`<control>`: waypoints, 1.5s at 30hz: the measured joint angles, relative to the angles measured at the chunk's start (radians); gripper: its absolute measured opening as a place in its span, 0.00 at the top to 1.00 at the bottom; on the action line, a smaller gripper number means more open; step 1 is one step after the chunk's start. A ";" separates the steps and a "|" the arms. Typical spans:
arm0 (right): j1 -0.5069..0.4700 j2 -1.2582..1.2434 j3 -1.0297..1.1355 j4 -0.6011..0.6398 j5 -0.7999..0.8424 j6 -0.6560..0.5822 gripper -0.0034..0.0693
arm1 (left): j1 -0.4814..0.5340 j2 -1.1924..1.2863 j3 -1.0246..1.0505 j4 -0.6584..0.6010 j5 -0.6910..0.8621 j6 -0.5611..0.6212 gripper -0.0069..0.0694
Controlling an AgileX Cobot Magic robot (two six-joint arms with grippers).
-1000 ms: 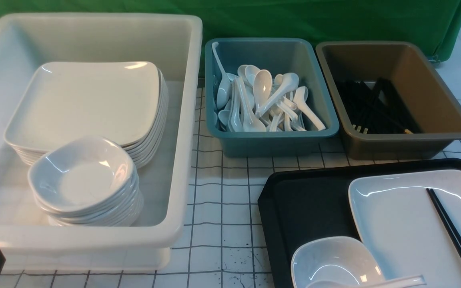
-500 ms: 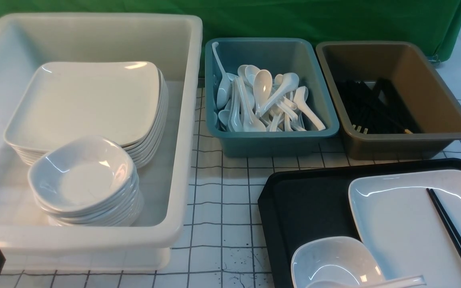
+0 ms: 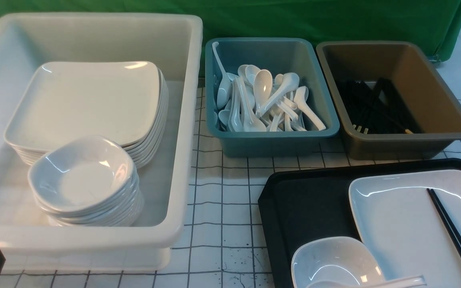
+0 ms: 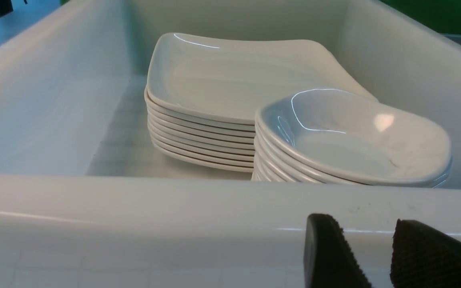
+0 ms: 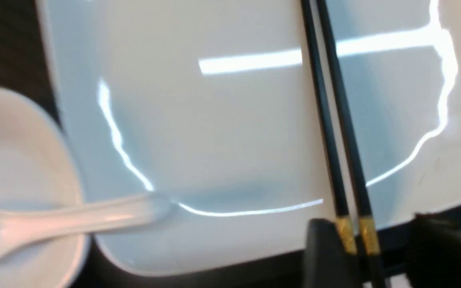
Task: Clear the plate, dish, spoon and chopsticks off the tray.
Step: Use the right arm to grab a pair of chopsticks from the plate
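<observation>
1. Straddling the gold ends of the chopsticks [image 5: 325, 120], the right tool [image 5: 380, 224] stands wide, gripping nothing; closing off-centre could catch one stick only.
2. The left tool [image 4: 366, 222] is narrowly parted and empty.
3. The chopsticks lie on the plate [image 5: 222, 132], on the tray [image 3: 310, 204] at the near right corner of the table [image 3: 222, 192].

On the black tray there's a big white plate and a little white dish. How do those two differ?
The plate is much wider and flatter; the dish is small and deeper. Black chopsticks lie across the plate, while a white spoon sits in the dish, its handle reaching the plate's rim. Both are glossy white, rounded-square, and rest on the tray.
</observation>
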 joint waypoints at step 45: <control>0.063 0.514 -0.822 0.014 0.131 -0.173 0.72 | 0.000 0.000 0.000 0.000 0.000 0.000 0.59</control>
